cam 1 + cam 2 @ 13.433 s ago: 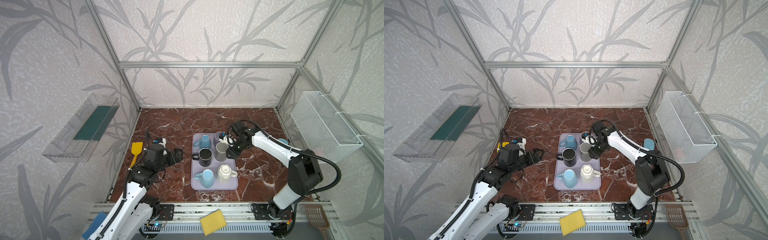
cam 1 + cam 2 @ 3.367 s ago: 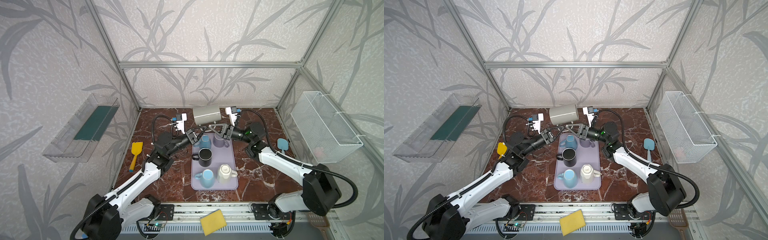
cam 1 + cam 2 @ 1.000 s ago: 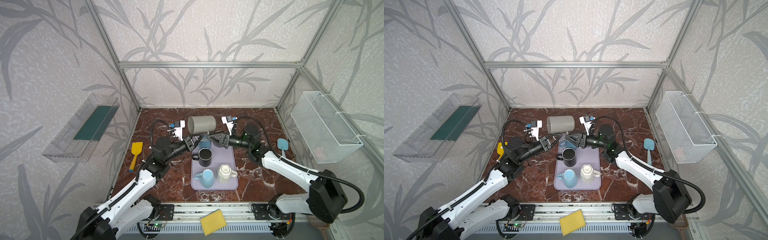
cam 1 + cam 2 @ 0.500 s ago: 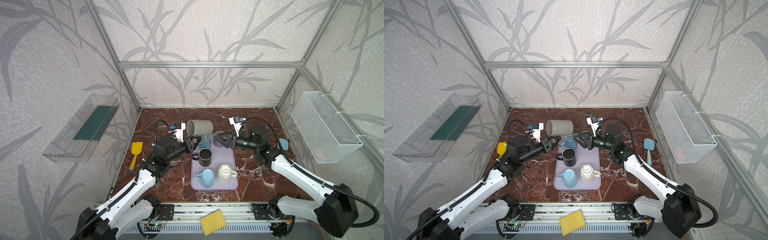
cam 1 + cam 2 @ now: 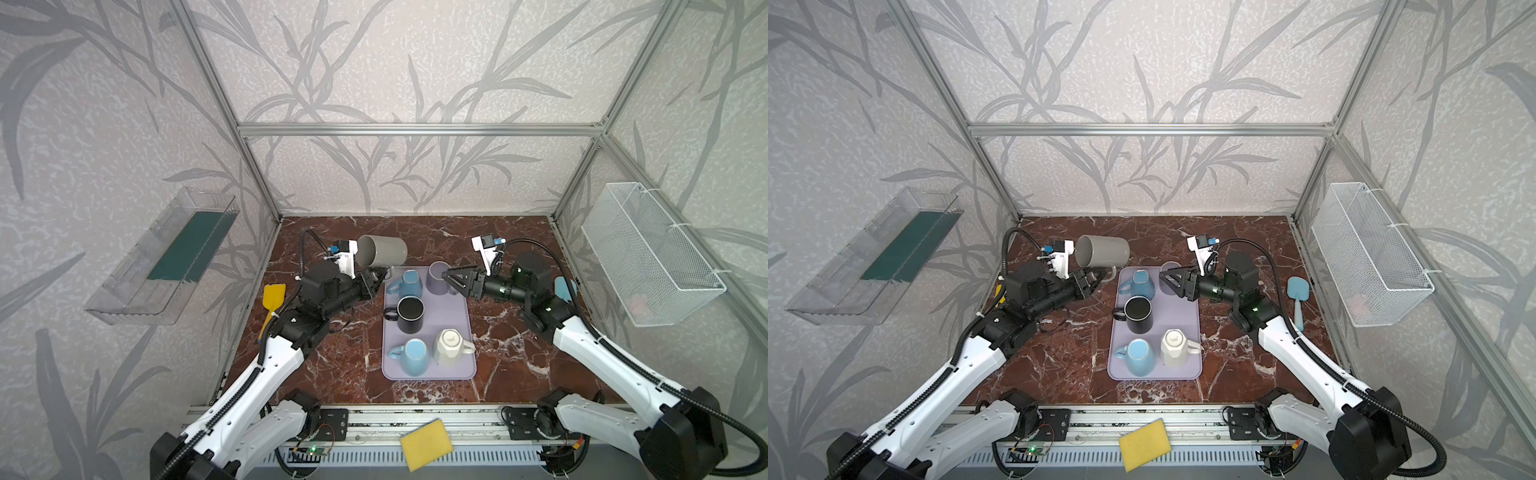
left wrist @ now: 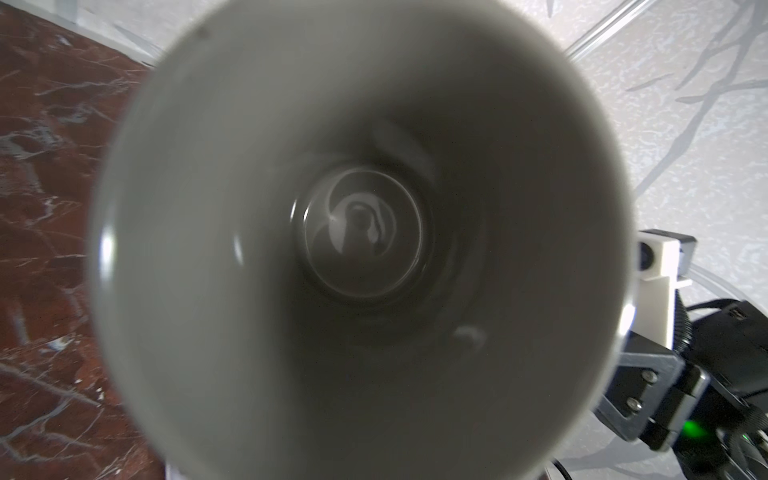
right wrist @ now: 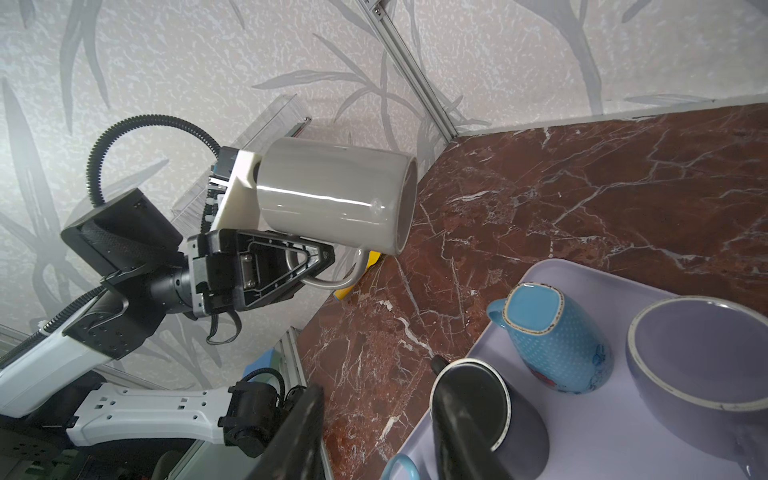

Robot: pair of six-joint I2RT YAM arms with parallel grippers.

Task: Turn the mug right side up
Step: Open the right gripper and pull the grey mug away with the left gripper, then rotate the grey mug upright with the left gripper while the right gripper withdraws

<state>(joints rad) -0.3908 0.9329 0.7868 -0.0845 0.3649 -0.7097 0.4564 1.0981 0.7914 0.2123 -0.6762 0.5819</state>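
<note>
Halfway over – we caught the grey mug [image 5: 382, 251] lying on its side in the air, above the marble just off the far left corner of the tray [image 5: 451, 313], its mouth facing the left arm's wrist camera and its base pointing toward the middle of the cell. The left gripper [image 7: 318, 261] was clamped on the handle, which hung beneath the mug's body, and carried the whole weight. The right gripper [image 5: 451, 279] hovered over the far end of the tray beside the purple mug [image 5: 438, 274], its jaws apart and holding nothing, clear of the grey mug. We judged the turn itself to be the step in hand, with the mug neither inverted nor upright. The next move, as we read it, called for more wrist roll to bring the mouth to the top, then a level descent onto a free spot – the bare patch of tray beside the black mug [image 5: 410, 312] looked the likeliest – before the handle was let go. With only the handle pinched, a swing of the mug seemed the main risk.
</note>
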